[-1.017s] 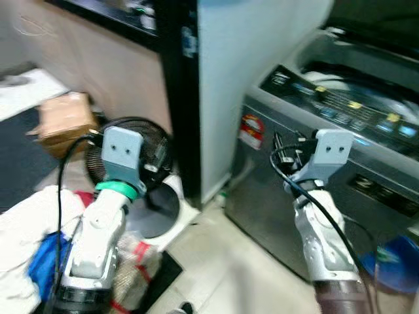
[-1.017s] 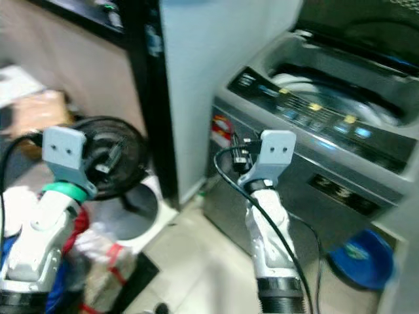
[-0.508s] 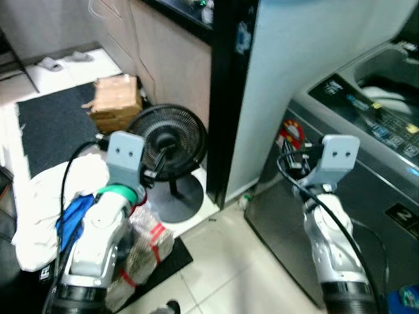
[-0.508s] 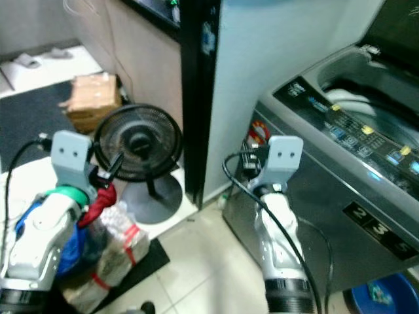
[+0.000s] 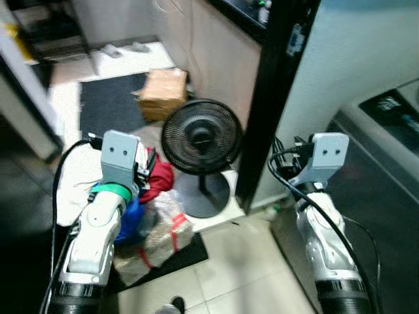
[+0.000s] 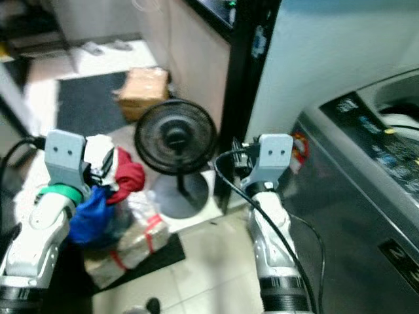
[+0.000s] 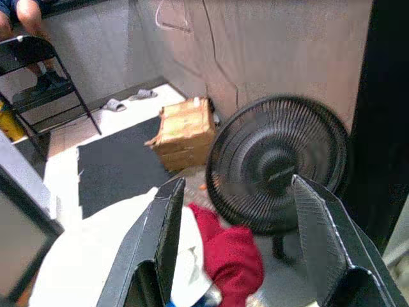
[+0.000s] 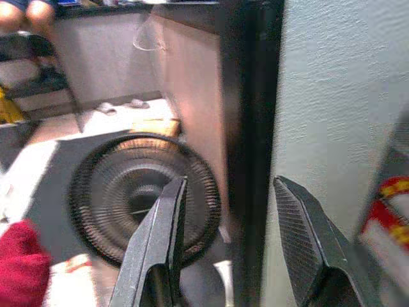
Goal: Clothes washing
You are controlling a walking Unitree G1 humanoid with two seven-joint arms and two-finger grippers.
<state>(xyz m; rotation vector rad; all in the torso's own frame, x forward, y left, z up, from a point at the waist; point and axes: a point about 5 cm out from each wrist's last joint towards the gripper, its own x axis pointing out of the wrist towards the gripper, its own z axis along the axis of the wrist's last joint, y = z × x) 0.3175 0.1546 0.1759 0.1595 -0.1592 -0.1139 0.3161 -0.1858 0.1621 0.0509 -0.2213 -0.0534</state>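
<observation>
Right now both grippers are hanging empty with their jaws spread wide. The left gripper (image 7: 233,249) is pointing over the clothes pile (image 5: 141,190), with the red cloth (image 7: 227,252) showing between its fingers (image 7: 163,236) and white fabric (image 7: 96,268) beside that. The right gripper (image 8: 233,249) is aiming past the fan (image 5: 201,136) toward the dark cabinet edge (image 5: 278,98), gripping nothing.

The laundry is sitting on the robot's left, next to the fan's base; the washer (image 6: 366,190) is standing on the right, well apart from the pile. Judging by this, the step in hand is getting to the clothes for a first pick. To do it well, the robot should be squaring its body to the pile, lowering the left gripper onto the bunched red cloth where the folds stand proud, and keeping its fingers clear of the fan grille and the wrapped bundle (image 5: 160,235) underneath.

By count: one fan, one washer, one cardboard box (image 5: 162,95) by the wall, two dark mats (image 5: 108,104), one wrapped bundle. In the pile, red, blue (image 6: 91,212) and white pieces are showing, so at least three garments; more may be hidden underneath.
</observation>
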